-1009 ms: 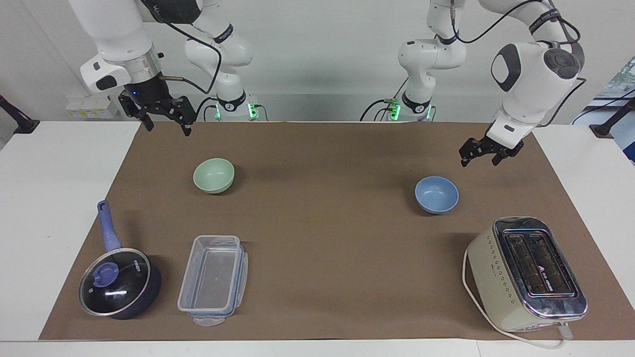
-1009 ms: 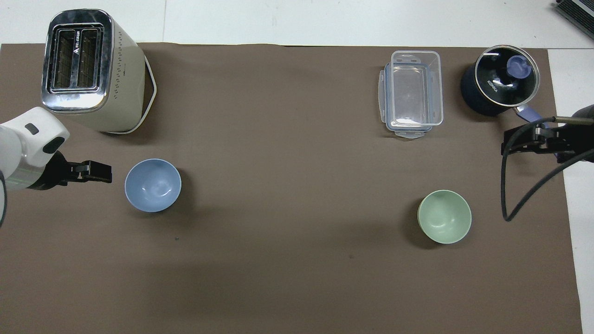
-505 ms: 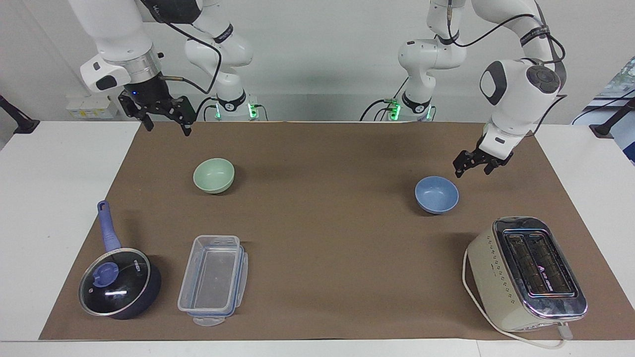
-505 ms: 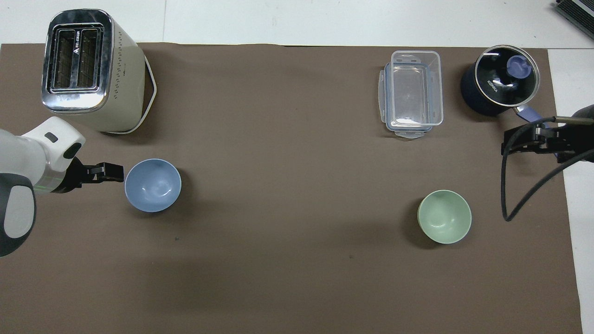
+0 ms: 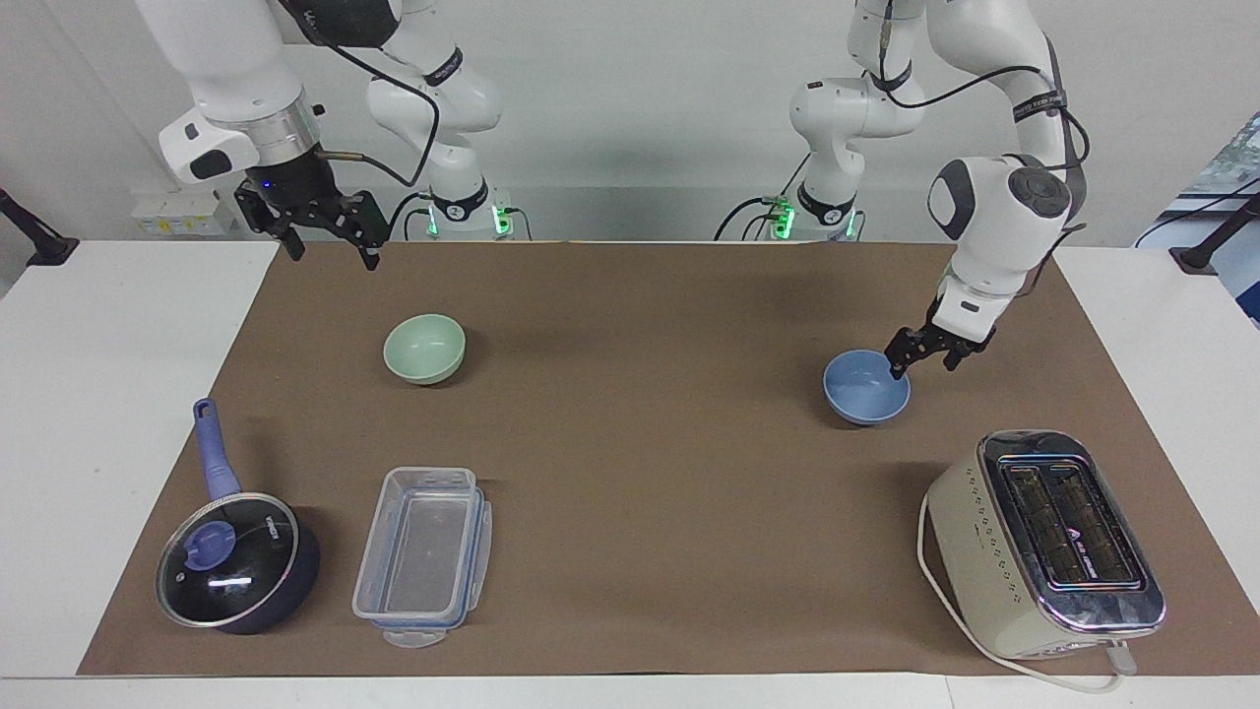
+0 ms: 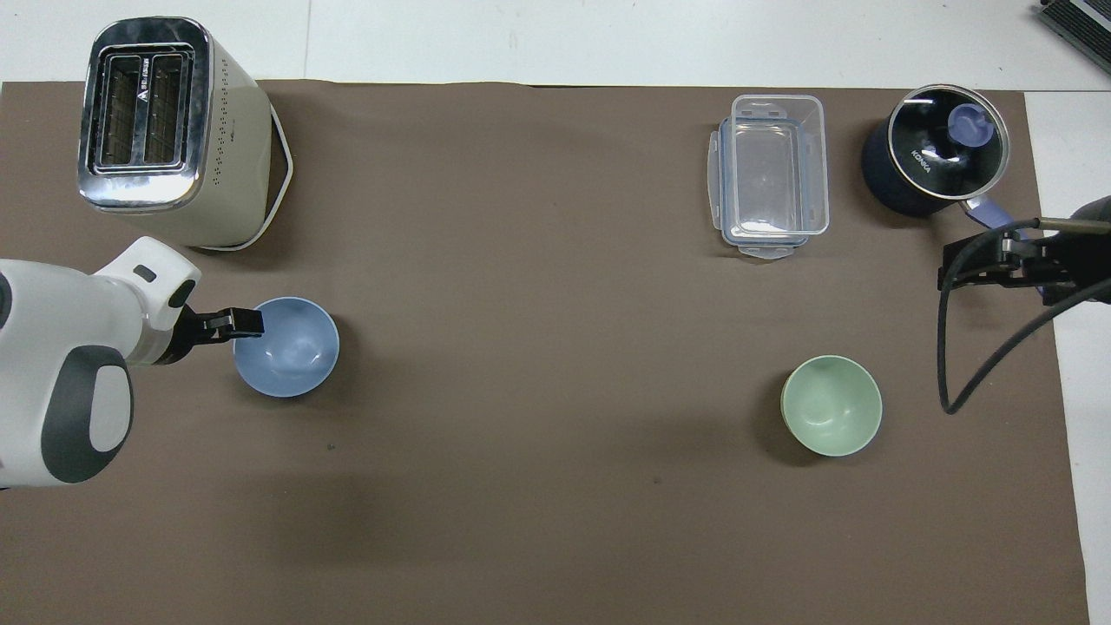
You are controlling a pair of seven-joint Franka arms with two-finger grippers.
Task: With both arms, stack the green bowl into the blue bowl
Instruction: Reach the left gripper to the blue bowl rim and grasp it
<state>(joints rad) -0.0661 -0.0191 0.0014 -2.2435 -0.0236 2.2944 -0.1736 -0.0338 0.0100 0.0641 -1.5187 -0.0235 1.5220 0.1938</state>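
Observation:
The blue bowl [image 5: 866, 391] [image 6: 291, 354] stands upright on the brown mat toward the left arm's end. My left gripper [image 5: 922, 362] [image 6: 250, 323] is open and low at the bowl's rim: one finger is over the inside of the rim, the other outside it. The green bowl [image 5: 424, 349] [image 6: 831, 405] stands upright and alone toward the right arm's end. My right gripper [image 5: 331, 250] [image 6: 992, 269] is open and empty, waiting high in the air over the mat's edge at the right arm's end.
A cream toaster [image 5: 1043, 542] [image 6: 165, 130] stands farther from the robots than the blue bowl. A clear plastic container [image 5: 423, 556] [image 6: 771, 174] and a dark lidded pot with a blue handle [image 5: 236, 563] [image 6: 933, 161] stand farther out than the green bowl.
My left gripper has come down and moved toward the blue bowl, from beside it to its rim. The right arm and both bowls have not moved.

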